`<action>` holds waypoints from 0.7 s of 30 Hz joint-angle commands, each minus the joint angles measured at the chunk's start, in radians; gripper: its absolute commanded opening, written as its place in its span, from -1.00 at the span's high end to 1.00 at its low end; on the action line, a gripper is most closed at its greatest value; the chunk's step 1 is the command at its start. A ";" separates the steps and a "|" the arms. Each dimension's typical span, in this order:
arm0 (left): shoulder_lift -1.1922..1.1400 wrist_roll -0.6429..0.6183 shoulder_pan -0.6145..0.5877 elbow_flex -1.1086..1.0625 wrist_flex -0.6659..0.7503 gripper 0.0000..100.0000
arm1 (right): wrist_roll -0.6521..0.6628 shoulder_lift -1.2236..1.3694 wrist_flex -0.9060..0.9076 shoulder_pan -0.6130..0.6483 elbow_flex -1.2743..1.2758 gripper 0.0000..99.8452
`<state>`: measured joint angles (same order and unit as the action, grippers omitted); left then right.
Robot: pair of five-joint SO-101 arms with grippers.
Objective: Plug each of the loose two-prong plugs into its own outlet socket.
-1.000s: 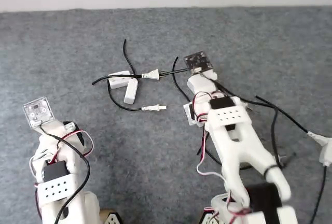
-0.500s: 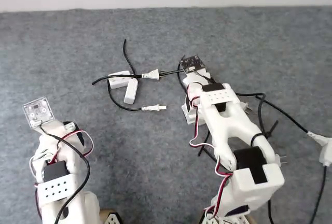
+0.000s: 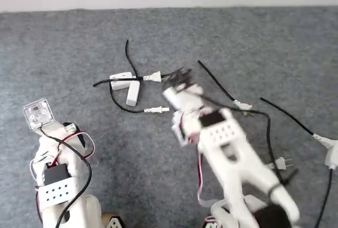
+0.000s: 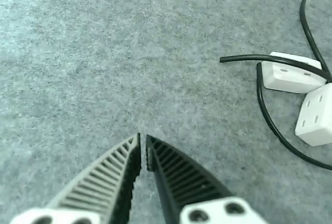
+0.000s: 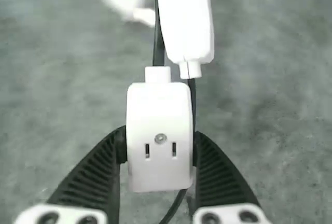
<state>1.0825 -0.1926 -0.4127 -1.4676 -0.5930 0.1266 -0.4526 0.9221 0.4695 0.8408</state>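
Note:
My right gripper (image 5: 160,137) is shut on a white outlet socket (image 5: 160,151) whose two slots face the camera, with a black cable trailing from it. Just beyond it lies a long white plug-like piece (image 5: 184,16). From above, that arm's gripper (image 3: 177,86) hangs over the mat's middle, close to two loose plugs (image 3: 153,76) (image 3: 156,110). Two more white sockets (image 3: 121,80) (image 3: 133,93) lie left of them. My left gripper (image 4: 143,143) is shut on nothing and sits low over bare carpet, with those two sockets (image 4: 290,73) (image 4: 316,116) farther off.
More loose plugs on black cables lie to the right (image 3: 241,104) (image 3: 282,162), and a white connector (image 3: 330,151) sits at the right edge. Black cables cross the mat around the right arm. The grey carpet (image 3: 74,48) is bare at far left.
The right arm has swung left from the mat's right-centre toward the two plugs, dragging its cables with it. The left arm has not moved.

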 commanded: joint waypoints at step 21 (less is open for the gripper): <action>0.009 0.080 0.020 0.035 0.032 0.97 | 0.074 -0.022 0.013 0.038 0.098 0.54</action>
<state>1.0825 -0.1235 -0.4005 -1.4676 -0.5915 0.1880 -0.4542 0.9237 0.5079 0.9897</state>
